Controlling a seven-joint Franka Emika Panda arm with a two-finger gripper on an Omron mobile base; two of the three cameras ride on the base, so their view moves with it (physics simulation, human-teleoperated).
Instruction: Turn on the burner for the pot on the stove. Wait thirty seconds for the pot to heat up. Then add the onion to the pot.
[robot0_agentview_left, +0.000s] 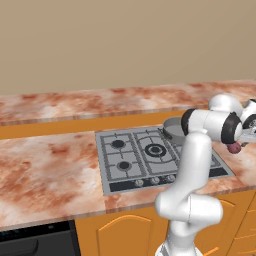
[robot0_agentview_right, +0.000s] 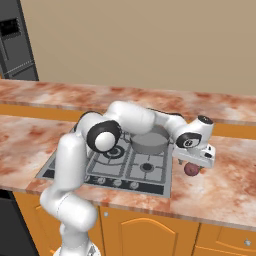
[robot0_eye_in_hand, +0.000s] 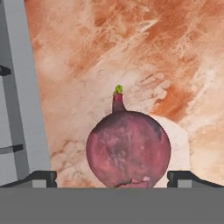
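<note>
The white arm rose from the base, bent at the elbow over the stove (robot0_agentview_right: 107, 170) and reached out to the right across the pot (robot0_agentview_right: 148, 142), ending with the wrist turned down above the counter (robot0_agentview_right: 225, 175) just beside the cooktop's right edge. The hand (robot0_agentview_right: 192, 167) pointed downward over the onion (robot0_agentview_right: 191, 169), which sat on the marbled counter close to the stove's edge, apart from the pot. In the hand view the onion (robot0_eye_in_hand: 128, 148) lay between the two dark fingertips (robot0_eye_in_hand: 41, 177), its green-tipped stem pointing away from the camera; the tips stood wide apart on either side of it, with a gap between each and the onion's skin, so nothing was gripped. The grey pot (robot0_agentview_left: 173, 128) rested on the rear right burner, partly hidden by the forearm in the left base view.
</note>
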